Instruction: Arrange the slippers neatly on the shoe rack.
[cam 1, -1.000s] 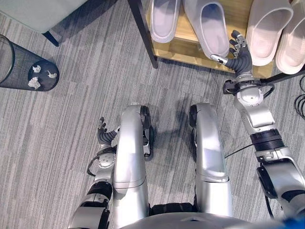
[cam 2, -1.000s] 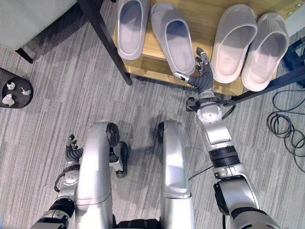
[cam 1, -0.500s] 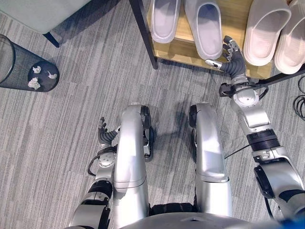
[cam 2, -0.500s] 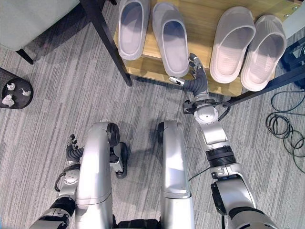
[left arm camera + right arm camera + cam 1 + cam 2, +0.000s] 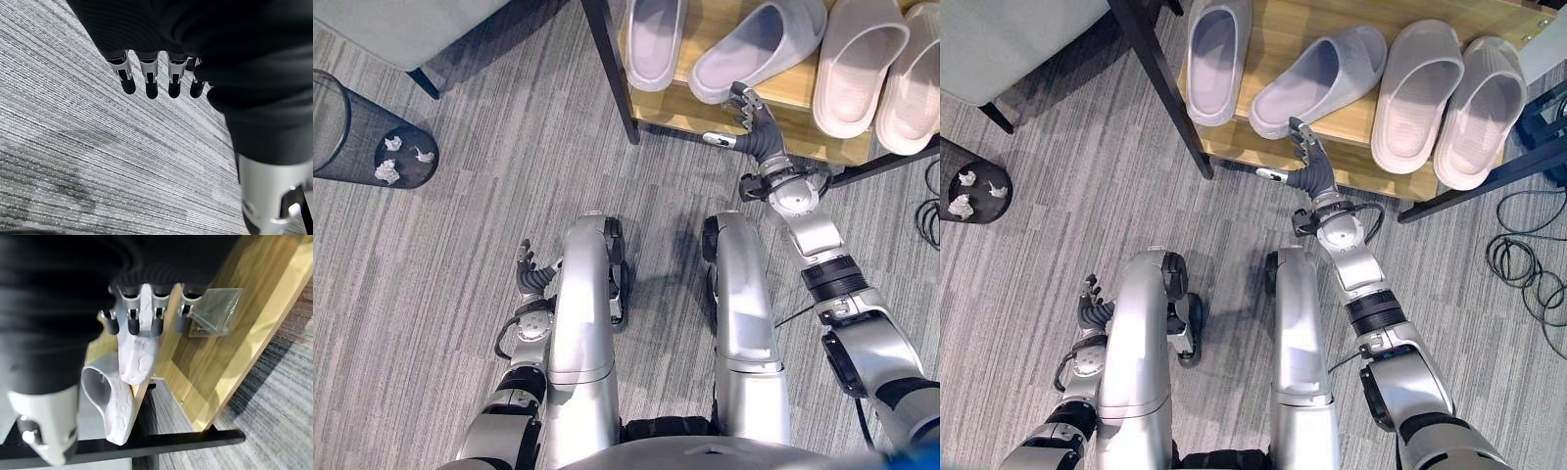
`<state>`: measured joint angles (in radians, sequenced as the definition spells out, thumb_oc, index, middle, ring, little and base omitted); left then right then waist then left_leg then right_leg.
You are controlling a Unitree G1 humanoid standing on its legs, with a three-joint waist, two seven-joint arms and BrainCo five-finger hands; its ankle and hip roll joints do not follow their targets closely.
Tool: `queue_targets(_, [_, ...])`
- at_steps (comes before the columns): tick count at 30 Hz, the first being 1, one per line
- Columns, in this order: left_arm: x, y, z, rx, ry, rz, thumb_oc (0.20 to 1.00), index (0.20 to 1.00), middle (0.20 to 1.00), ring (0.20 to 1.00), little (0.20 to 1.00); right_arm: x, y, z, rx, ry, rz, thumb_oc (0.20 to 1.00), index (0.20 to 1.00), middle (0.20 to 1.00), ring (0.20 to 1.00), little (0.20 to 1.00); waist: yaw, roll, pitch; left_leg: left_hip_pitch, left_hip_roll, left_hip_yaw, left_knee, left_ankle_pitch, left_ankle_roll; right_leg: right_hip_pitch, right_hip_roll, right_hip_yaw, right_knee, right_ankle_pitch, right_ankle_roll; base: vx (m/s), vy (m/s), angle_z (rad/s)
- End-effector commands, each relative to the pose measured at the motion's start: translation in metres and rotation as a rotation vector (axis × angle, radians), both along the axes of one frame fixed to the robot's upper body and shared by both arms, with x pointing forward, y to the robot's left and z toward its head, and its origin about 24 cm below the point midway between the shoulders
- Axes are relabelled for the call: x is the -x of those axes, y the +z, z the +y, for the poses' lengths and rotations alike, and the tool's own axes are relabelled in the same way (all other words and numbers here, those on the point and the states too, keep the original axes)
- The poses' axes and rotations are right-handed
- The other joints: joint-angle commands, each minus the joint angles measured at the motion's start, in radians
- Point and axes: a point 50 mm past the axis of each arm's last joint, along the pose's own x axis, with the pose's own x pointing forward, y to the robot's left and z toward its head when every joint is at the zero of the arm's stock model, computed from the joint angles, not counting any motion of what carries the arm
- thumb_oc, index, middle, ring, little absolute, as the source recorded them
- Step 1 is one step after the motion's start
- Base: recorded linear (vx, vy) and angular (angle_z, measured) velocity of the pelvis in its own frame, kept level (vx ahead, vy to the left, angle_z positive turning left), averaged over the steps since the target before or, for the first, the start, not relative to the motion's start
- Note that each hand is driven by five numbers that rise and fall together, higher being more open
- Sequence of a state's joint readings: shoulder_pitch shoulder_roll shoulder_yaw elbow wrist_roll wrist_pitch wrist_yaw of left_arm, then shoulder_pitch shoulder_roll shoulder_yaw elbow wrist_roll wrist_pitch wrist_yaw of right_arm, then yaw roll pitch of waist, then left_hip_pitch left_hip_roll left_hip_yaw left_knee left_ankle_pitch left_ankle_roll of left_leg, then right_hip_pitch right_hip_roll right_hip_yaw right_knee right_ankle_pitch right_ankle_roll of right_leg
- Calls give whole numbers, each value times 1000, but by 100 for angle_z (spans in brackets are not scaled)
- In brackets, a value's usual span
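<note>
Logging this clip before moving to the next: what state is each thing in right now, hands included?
Left grey slipper: straight on the rack.
Second grey slipper: skewed diagonally, toe against the beige pair.
Beige slippers: side by side, on the rack.
Shoe rack: holds all four slippers.
Right hand: open, at the skewed slipper's heel.
Left hand: open, idle by the leg.
Waste bin: upright, holds crumpled paper.

The shoe rack [image 5: 1361, 147] has a shelf of smooth, light wood grain with a matt finish, carried on a matt black frame, and the slippers [image 5: 1317, 73] on it look like soft, matt moulded foam or rubber in pale grey and off-white. The floor [image 5: 460, 255] is a rough grey carpet with a fine striped weave. A small clear plastic bag [image 5: 215, 311] lying on the shelf is glossy, and the bin [image 5: 352, 127] is of black wire mesh with crumpled paper [image 5: 386, 171] in it.
</note>
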<state>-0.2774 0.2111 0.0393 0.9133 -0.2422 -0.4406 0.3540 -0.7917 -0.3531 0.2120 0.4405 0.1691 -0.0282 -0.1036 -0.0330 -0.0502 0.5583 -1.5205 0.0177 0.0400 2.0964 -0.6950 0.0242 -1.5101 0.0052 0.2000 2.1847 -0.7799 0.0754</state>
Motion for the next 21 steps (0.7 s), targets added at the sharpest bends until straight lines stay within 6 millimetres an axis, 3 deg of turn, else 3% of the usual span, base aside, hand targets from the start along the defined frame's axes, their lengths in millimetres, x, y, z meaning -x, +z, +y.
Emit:
queue_targets(1, [0, -9, -41, 35, -98, -9, 1000, 1000, 1000, 1000, 1000, 4, 31, 3, 3, -59, -166, 1000, 1000, 1000, 1000, 1000, 52, 0, -38, -49, -28, -73, 2, -50, 83, -38, 38, 60, -62, 270, -82, 0, 0, 0])
queue_targets(4, [3, -12, -41, 30, -98, 7, 1000, 1000, 1000, 1000, 1000, 13, 51, -18, -62, -184, -306, 1000, 1000, 1000, 1000, 1000, 55, 3, -38, -49, -26, -71, 7, -53, 85, -39, 38, 62, -60, 268, -82, 0, 0, 0])
queue_targets(7, [6, -14, -42, 25, -110, 18, 1000, 1000, 1000, 1000, 1000, 16, 56, -28, -101, -228, -346, 1000, 1000, 1000, 1000, 1000, 57, 10, -38, -49, -29, -68, 14, -60, 91, -41, 37, 61, -58, 266, -81, 0, 0, 0])
queue_targets(14, [10, -18, -44, 17, -131, 39, 1000, 1000, 1000, 1000, 1000, 3, 61, -28, -188, -243, -317, 1000, 1000, 1000, 1000, 1000, 69, 23, -38, -49, -33, -65, 40, -74, 96, -46, 37, 59, -43, 259, -76, 9, 0, 0])
queue_targets(21, [15, -23, -44, 1, -157, 69, 1000, 1000, 1000, 1000, 1000, -12, 86, -25, -217, -287, -354, 1000, 1000, 1000, 1000, 1000, 78, 36, -38, -49, -35, -63, 48, -70, 86, -43, 31, 58, -26, 251, -83, 16, -4, 1])
